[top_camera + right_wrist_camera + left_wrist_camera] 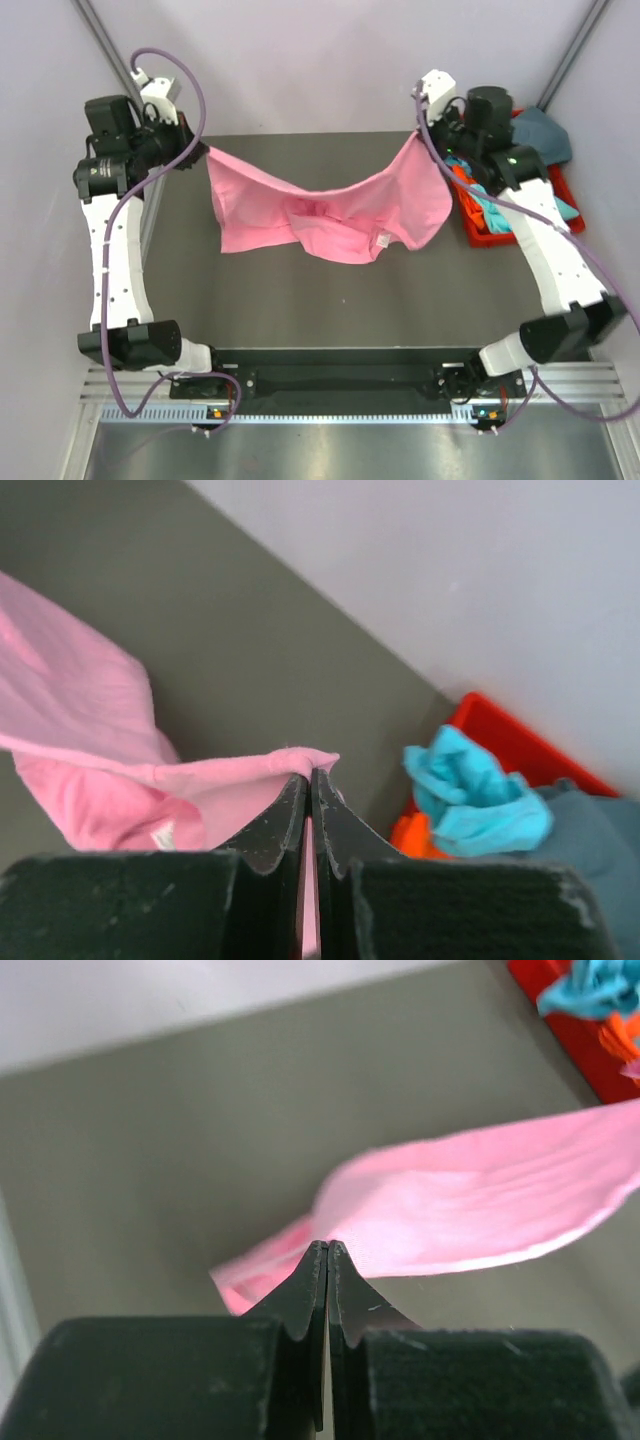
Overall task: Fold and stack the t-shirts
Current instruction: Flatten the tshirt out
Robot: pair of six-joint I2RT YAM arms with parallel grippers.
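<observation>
Pink shirt hung stretched between both arms in the top view, its two upper corners raised and its middle sagging onto the table. The left gripper pinched the left corner and the right gripper the right corner. At the table's right edge sat a red bin holding a turquoise shirt, an orange shirt and a grey shirt.

In the left wrist view the jaws were pressed together with pink cloth emerging at their tip. The shirt ran off to the right above the table, toward the bin in the far corner.

In the right wrist view the jaws were likewise clenched on a pink edge, with a strip of cloth showing between them. The shirt drooped to the left, and the bin lay to the right.
</observation>
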